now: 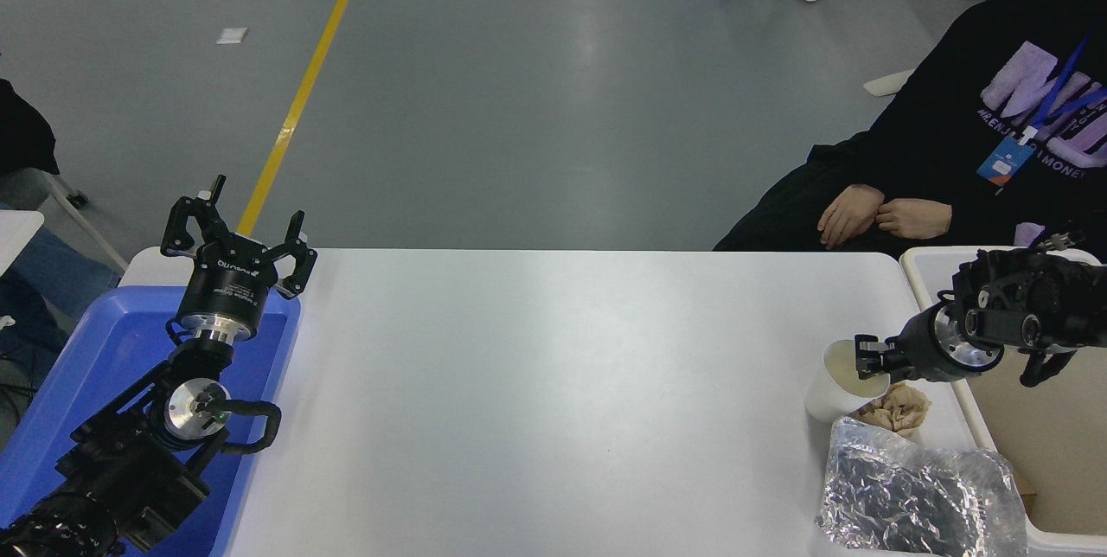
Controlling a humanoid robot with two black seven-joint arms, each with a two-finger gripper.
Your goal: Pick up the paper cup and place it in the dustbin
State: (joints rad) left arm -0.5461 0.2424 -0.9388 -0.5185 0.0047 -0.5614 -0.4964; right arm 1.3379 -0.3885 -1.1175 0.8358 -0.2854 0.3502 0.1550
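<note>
The white paper cup (832, 388) stands upright on the white table (553, 384) near its right edge. My right gripper (867, 358) comes in from the right, level with the cup's rim, and its tip sits at the right side of the rim. It is seen side-on, its fingers closed. The cream-white dustbin (922, 265) stands just off the table's right end, under my right arm. My left gripper (238, 237) is open and parked at the lower left over a blue tray.
A crumpled tan paper wad (901, 407) lies right of the cup, and a crinkled silver foil bag (917, 496) in front of it. A blue tray (104, 367) sits at the left edge. A seated person's hands (873, 215) rest beyond the far right corner.
</note>
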